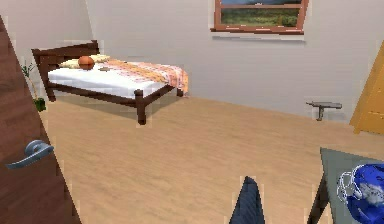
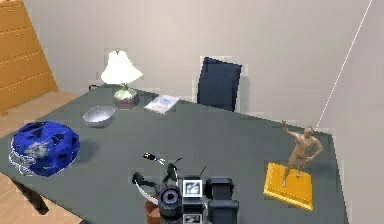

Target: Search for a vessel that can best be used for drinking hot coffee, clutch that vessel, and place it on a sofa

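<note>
A small reddish-brown cup-like vessel (image 2: 152, 212) stood at the near edge of the dark grey bench (image 2: 230, 140), by the hand (image 2: 152, 170) (whether it held anything was unclear). Probably stiff, glazed, breakable and light, the vessel looked best taken across its wall below the rim.

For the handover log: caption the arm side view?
Hand at the near edge of a dark desk with lamp, grey bowl, blue bundle, figurine; chair behind.
</note>
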### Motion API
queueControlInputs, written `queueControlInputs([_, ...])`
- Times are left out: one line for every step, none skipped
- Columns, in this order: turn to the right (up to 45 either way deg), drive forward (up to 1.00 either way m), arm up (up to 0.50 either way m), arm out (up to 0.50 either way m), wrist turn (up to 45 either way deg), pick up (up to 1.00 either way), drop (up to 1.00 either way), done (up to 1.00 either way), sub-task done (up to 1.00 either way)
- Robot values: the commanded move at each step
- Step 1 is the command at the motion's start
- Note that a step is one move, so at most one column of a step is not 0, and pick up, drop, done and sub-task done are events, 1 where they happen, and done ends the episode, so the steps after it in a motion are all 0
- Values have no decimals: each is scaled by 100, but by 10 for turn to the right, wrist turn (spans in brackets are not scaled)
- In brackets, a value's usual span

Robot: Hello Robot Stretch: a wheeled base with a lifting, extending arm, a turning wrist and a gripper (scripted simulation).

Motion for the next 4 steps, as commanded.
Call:
queueControlInputs([0, 0, -30, 0, 0, 0, 0, 0, 0])
queueControlInputs([0, 0, 0, 0, 0, 100, 0, 0, 0])
queueControlInputs([0, 0, 10, 0, 0, 0, 0, 0, 0])
queueControlInputs([0, 0, 36, 0, 0, 0, 0, 0, 0])
